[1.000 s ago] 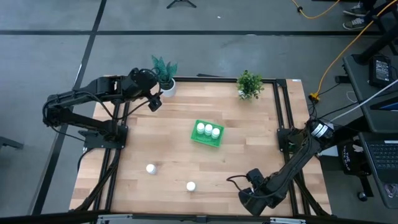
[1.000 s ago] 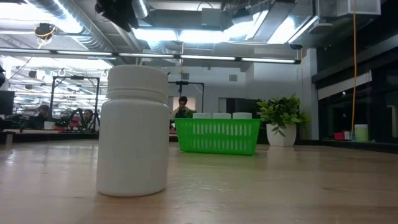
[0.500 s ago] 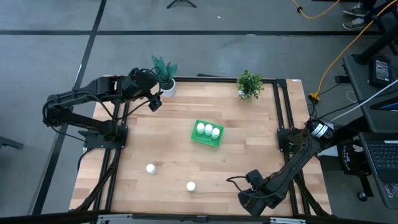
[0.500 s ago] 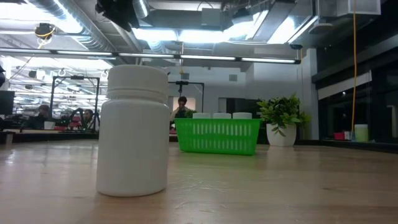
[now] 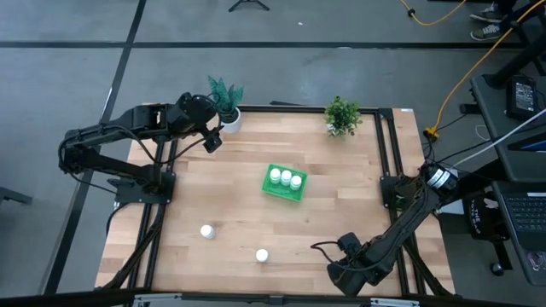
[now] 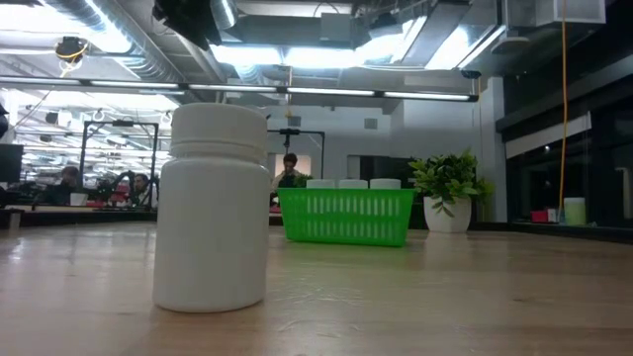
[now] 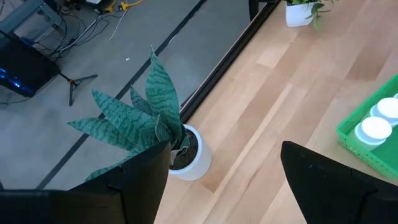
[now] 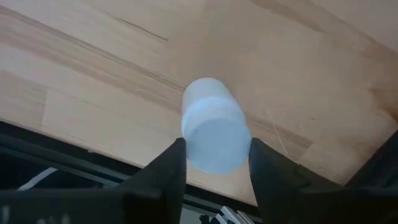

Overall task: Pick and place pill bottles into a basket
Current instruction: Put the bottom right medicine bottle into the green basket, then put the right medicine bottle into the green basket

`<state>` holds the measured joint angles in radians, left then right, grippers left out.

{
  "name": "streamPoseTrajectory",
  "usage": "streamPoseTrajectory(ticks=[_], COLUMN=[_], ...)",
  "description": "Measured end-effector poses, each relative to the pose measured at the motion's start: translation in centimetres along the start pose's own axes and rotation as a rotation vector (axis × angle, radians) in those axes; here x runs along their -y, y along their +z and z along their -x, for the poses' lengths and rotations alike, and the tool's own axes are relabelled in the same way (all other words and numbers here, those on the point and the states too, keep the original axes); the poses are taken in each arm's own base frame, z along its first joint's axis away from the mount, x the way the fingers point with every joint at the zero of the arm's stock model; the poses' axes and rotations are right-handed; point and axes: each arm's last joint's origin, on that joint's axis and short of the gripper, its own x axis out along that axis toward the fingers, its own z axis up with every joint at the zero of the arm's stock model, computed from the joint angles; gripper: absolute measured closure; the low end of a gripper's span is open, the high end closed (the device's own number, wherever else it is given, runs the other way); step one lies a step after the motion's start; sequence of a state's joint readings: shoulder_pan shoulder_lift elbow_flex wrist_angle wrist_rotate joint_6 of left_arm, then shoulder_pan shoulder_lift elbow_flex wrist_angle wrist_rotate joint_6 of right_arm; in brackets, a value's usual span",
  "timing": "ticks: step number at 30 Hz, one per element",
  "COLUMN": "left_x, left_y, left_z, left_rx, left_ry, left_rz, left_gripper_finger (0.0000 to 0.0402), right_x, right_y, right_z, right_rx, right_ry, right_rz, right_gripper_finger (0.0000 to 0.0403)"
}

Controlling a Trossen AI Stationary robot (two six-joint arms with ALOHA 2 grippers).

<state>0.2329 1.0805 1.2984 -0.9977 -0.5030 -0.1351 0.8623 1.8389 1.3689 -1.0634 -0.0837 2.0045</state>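
Three pill bottles stand in the green basket (image 5: 284, 183) at mid-table. Two more stand on the wood, one (image 5: 207, 231) at the near left and one (image 5: 262, 255) close to the near edge; that one looms large in the low view (image 6: 213, 208). Another pill bottle (image 8: 214, 127) is under the fingers of my right gripper (image 8: 216, 146), which is part open over it at the table's near right edge (image 5: 339, 271). My left gripper (image 7: 224, 168) hangs open by the far left plant, with nothing between its fingers. My right gripper hovers over the pill bottle's top with its two fingers (image 8: 165, 174) part open, one on each side of the capped end. The fingers come from above, pointing down. The bottle is upright under them, close to the table's near edge.
A striped-leaf plant in a white pot (image 7: 189, 158) stands at the far left corner, just under my left gripper. A bushy plant (image 5: 342, 116) stands at the far edge, right of middle. The table's black frame (image 8: 74, 162) runs right beside the bottle under my right gripper.
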Motion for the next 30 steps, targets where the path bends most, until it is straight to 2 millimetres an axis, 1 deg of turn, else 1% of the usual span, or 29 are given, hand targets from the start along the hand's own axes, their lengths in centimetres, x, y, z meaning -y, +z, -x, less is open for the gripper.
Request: streamPoseTrajectory(ticks=[6,11,14,18,23,26,30], left_x=[0.0,0.0,0.0,0.0,0.1,0.1,0.1], left_y=[0.0,0.0,0.0,0.0,0.0,-0.1,-0.1], left_z=[0.0,0.0,0.0,0.0,0.0,0.0,0.0], left_rx=[0.000,0.000,0.000,0.000,-0.004,-0.007,-0.006], left_ry=[0.000,0.000,0.000,-0.001,-0.010,-0.010,-0.009], left_rz=[0.000,0.000,0.000,0.015,0.023,0.022,0.022], left_gripper_finger=[0.0103,0.0103,0.0103,0.0103,0.0103,0.0103,0.0103], right_x=[-0.3,-1.0,-1.4,-1.7,-1.7,-1.7,-1.8], right_y=[0.6,2.2,3.5,4.7,4.9,4.6,4.5], right_z=[0.1,0.5,0.8,1.0,1.0,1.0,1.0], right_rx=[-0.003,-0.004,0.010,0.060,0.061,0.059,0.056], right_ry=[0.007,0.027,0.038,0.050,0.049,0.058,0.064], right_rz=[0.022,0.073,0.112,0.148,0.160,0.168,0.167], right_gripper_finger=[0.0260,0.0270,0.0290,0.0329,0.0366,0.0374,0.0372])
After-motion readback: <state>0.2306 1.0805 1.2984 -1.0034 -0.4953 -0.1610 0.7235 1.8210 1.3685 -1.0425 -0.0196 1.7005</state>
